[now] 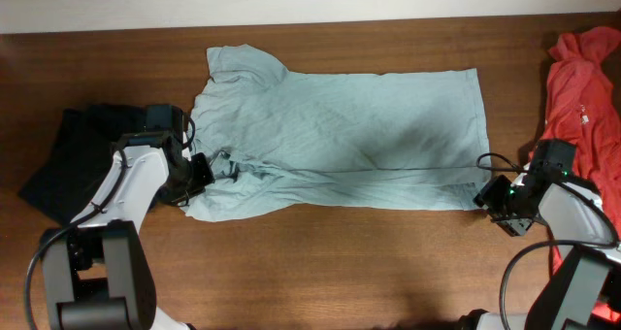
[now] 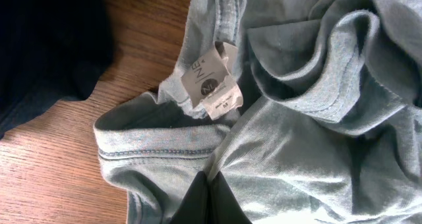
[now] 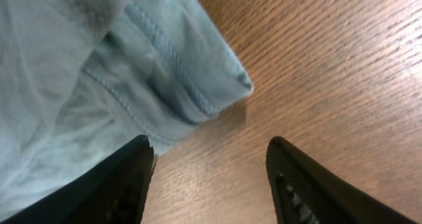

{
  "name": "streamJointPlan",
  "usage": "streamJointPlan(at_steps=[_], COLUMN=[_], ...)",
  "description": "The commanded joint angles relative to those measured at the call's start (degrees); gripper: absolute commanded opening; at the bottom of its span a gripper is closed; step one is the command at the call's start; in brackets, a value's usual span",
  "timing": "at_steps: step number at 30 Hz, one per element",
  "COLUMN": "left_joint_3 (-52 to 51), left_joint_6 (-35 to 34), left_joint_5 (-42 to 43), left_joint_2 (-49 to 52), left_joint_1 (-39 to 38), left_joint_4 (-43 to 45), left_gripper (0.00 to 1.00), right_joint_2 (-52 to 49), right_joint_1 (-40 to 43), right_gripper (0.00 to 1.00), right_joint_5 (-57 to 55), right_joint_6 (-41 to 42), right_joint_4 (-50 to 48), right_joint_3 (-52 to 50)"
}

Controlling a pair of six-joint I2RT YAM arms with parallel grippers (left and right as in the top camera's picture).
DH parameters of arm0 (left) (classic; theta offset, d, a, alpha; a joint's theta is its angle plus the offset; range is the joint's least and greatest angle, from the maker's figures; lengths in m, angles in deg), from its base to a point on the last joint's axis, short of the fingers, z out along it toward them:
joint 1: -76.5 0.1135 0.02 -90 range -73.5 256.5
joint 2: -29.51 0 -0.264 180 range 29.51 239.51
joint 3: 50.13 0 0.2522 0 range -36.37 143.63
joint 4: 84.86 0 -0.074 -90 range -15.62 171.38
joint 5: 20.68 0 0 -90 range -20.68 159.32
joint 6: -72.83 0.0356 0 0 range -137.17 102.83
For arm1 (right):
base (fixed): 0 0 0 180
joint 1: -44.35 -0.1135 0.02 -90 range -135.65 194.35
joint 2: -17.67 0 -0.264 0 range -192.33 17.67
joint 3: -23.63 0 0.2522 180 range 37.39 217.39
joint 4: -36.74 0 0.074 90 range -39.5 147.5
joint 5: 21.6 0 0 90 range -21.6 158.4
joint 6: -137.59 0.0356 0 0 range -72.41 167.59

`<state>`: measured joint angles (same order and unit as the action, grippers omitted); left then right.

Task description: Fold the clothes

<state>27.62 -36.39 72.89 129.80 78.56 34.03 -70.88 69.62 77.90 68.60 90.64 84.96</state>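
- Brown wooden table [image 1: 320, 262], pale wall strip along the far edge.
- Pale grey-blue thin cotton short-sleeved T-shirt [image 1: 340, 116] lies mid-table on its side: round neck toward my left arm, hem toward my right.
- Near long edge looks turned up over the body, with a crease line running across the shirt. I read that as the first lengthwise fold, roughly laid.
- Far sleeve sticks out flat and unfolded, and the collar end is bunched and wrinkled.
- Left gripper [image 1: 199, 172] is clenched at the collar end. In the wrist view cloth creases run into the fingertips beside the white neck label [image 2: 214, 85], so I judge it is pinching the shirt.
- Right gripper [image 1: 488, 196] is released, jaws spread, with the hem corner [image 3: 224, 85] just ahead of them and not clamped.
- Left to do: second long-side fold, tuck sleeve, fold across, flatten.
- Dark navy garment [image 1: 58, 165] and red-orange garment [image 1: 582, 87] sit at the table ends, apart from this job.
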Motion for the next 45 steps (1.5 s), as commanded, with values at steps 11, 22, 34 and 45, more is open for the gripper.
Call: streamJointPlan(at_steps=[11,22,34,45], left_joint_3=[0.59,0.59,0.59,0.59], left_joint_6=[0.90,0.90,0.90,0.90], left_joint_5=[-0.85,-0.87,-1.07,-1.51], left_joint_2=[-0.33,-0.33,-0.33,-0.33], left_joint_1=[0.35,0.35,0.24,0.24], left_joint_4=[0.09,0.13,0.17,0.33], left_gripper=[0.04,0.04,0.04,0.04], right_joint_2=[-5.31,2.91,-1.44,-7.72], right_joint_1=[-0.52,-0.66,-10.19,-11.17], right_gripper=[0.49,0.39,0.30,0.09], right_joint_5=[6.78,11.78,7.52,-2.51], right_joint_6=[-1.03,-10.32,-6.80,-2.62], right_joint_4=[-0.76,4.04,-4.44,-5.40], right_joint_3=[0.63,0.66,0.63,0.63])
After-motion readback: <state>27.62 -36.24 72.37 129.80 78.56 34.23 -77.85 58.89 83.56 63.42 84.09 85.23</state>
